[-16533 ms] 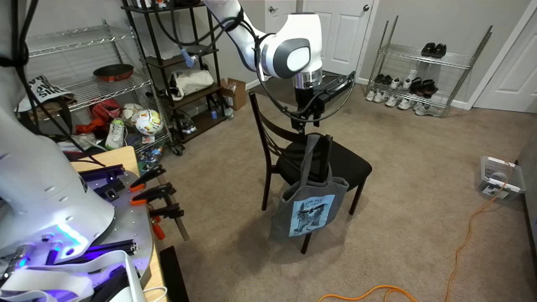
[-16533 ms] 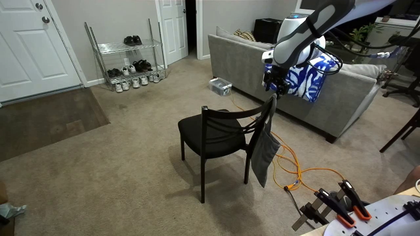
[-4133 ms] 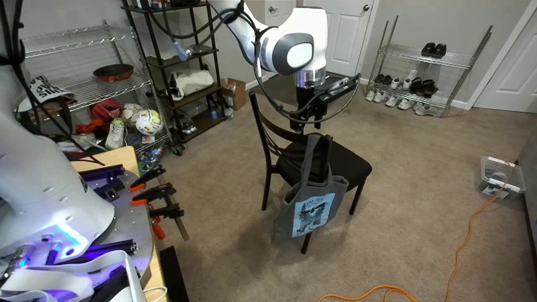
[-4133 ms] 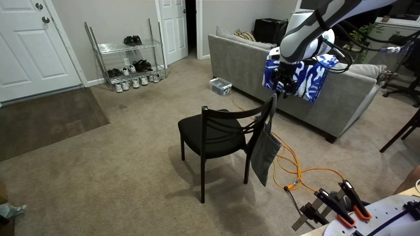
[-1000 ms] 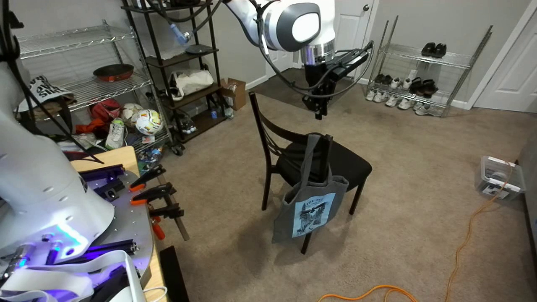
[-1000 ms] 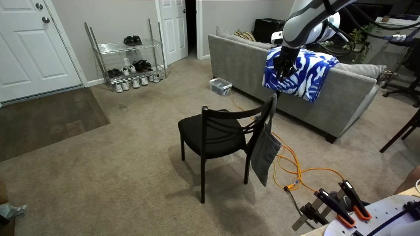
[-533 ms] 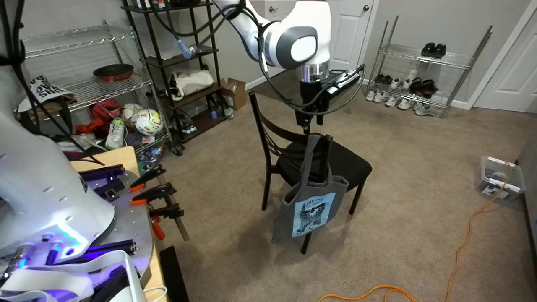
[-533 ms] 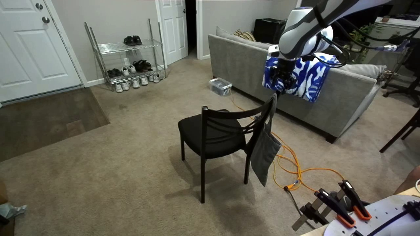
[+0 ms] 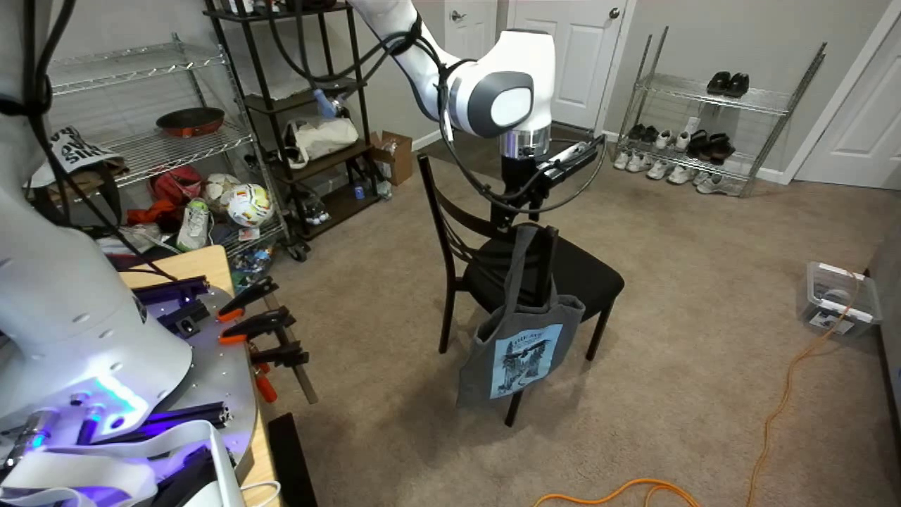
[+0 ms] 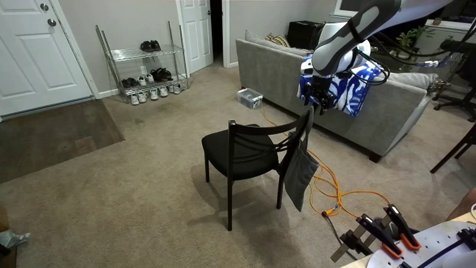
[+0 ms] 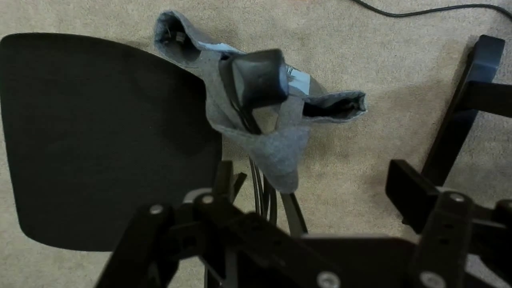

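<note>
In an exterior view, the grey bag (image 9: 522, 355) hangs mid-frame, its strap (image 9: 519, 264) looped over a top corner of the chair (image 9: 586, 273), which seemingly bears its weight. In an exterior view, a clear box (image 10: 250, 98) sits upper centre, contents indistinct. In the wrist view, the gripper (image 11: 314, 180) spreads wide along the bottom, grasping nothing; the bag gapes upper centre, too dark inside to read.

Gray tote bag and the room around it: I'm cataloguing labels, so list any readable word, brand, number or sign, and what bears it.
Nothing reads with certainty.
Gray tote bag: heading on light blue print, too blurred.
White item on wire shelf: bold dark letters, too blurred.
Clear plastic bin: white patch, too small to read.
</note>
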You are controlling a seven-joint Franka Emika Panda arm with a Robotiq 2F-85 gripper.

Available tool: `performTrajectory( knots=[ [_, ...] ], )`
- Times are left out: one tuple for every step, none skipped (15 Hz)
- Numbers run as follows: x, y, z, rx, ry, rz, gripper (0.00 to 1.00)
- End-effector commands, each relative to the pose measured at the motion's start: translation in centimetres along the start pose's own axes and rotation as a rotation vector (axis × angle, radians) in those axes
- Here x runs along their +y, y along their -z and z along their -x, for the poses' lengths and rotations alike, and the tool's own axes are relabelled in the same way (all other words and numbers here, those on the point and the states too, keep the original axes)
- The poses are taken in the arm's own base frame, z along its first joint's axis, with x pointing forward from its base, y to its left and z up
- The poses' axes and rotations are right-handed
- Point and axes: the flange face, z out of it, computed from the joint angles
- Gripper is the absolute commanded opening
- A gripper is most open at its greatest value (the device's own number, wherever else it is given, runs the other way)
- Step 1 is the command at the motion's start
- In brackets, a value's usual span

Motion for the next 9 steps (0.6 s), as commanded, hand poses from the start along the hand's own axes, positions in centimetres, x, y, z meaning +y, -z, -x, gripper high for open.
performTrajectory(
  knots=[
    [0.2,-0.2,0.3,0.017,0.01,-0.01,0.67],
    [0.3,-0.2,0.3,0.017,0.01,-0.01,0.6],
    [0.3,-0.1,0.4,0.015,0.009,-0.008,0.53],
    [0.3,0.0,0.4,0.014,0.008,-0.005,0.47],
    [0.4,0.1,0.5,0.012,0.007,-0.003,0.39],
    [0.3,0.3,0.5,0.011,0.006,0.0,0.34],
    [0.4,0.5,0.6,0.009,0.005,0.004,0.26],
    [0.5,0.6,0.6,0.008,0.006,0.007,0.21],
    [0.6,0.9,0.5,0.006,0.007,0.012,0.14]
  ],
)
